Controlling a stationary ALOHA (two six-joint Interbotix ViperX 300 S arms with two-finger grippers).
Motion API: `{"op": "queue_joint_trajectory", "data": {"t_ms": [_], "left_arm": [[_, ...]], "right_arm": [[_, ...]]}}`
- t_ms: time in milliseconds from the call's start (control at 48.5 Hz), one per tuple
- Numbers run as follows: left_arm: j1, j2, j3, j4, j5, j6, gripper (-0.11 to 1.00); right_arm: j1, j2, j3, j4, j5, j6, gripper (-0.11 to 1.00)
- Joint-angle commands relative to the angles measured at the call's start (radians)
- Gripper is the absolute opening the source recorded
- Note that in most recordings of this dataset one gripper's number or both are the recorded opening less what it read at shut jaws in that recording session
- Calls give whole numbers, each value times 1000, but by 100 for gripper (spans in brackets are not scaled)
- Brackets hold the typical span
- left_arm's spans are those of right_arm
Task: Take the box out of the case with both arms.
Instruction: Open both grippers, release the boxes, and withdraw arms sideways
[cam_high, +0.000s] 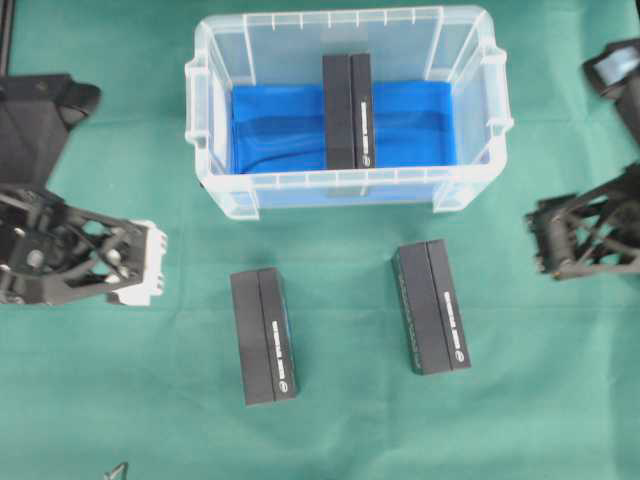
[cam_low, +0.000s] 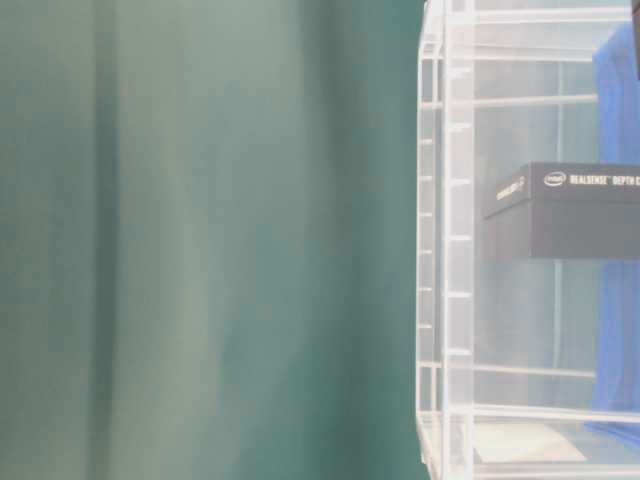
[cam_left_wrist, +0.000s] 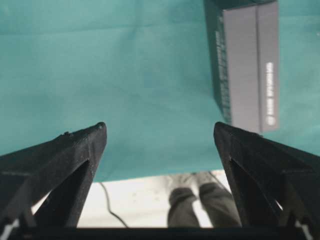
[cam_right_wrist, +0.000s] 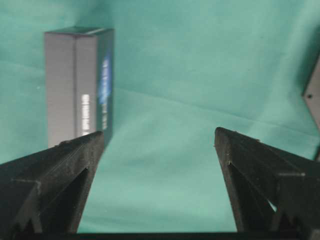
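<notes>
Clear ribbed plastic case holds one matte black box; both skeletal grippers gape apart, empty.

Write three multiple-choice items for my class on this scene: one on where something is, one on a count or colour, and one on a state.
1. Where is the case?
A. above the two loose boxes in the overhead view
B. below them
C. left of the left gripper

2. How many black boxes show in the overhead view?
A. one
B. two
C. three

3. How do the left gripper and right gripper stand?
A. both open, empty
B. both shut on boxes
C. one shut

Key:
1 A, it stands behind the left loose box and right loose box.
2 C, those two plus the box in the case.
3 A, both wrist views show spread jaws over bare cloth.
</notes>
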Motion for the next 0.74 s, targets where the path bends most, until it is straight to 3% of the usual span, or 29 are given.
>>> {"op": "queue_joint_trajectory", "data": {"t_ms": [0,722], "left_arm": [[-6,-40,11,-2,2,-3,90],[6,-43,14,-2,2,-2,89]], "right_arm": [[3,-40,8,0,15,8,89],[3,-40,12,-3,43,15,89]]}}
